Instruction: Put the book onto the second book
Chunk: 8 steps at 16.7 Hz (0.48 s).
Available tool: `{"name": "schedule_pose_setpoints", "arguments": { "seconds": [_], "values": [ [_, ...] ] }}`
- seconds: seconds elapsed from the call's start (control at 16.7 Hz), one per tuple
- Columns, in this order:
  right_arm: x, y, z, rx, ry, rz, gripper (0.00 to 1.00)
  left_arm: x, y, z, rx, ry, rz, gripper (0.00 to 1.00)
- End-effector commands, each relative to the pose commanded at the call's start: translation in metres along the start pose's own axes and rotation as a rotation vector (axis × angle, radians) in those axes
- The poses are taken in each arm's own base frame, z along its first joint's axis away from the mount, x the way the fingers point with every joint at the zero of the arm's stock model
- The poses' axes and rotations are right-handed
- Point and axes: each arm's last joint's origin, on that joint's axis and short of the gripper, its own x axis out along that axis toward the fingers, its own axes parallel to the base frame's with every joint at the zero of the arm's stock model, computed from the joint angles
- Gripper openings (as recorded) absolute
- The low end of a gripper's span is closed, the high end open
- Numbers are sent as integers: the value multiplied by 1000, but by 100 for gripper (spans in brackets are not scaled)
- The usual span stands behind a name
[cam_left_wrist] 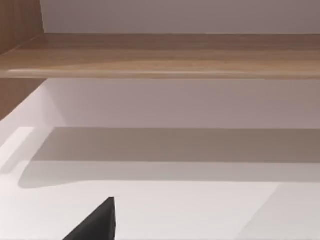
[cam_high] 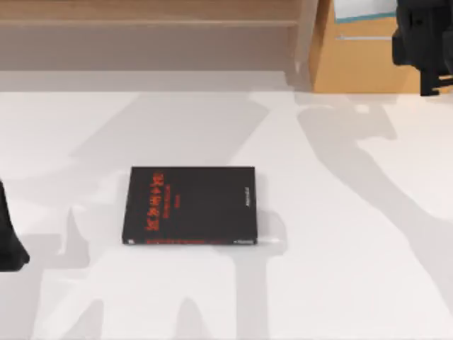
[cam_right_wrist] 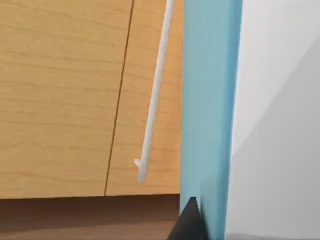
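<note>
2 books well apart, second book (cam_high: pixel 191 205) mid-table, right hand (cam_high: pixel 423 42) far right, grip unclear, teal book (cam_high: pixel 361 8) beside it

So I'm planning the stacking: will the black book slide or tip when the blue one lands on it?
The black book lies flat on the smooth white table, so tipping seems unlikely. It looks rigid and should bear a load, though a sideways nudge might slide it.

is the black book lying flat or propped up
Lying flat. The rectangular black book with red lettering rests cover-up on the white table in the top view, full cover showing, spine edge along its near side, nothing on it.
</note>
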Motion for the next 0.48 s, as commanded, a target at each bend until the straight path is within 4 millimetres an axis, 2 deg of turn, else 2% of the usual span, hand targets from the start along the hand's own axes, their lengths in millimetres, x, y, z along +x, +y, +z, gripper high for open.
{"name": "schedule_pose_setpoints", "arguments": {
  "seconds": [0.3,0.48],
  "values": [
    [-31,-71,-137,103,108,-66,0,0,0,0,0,0,0,100],
    [-54,-122,-198,138,155,-81,0,0,0,0,0,0,0,100]
  ]
}}
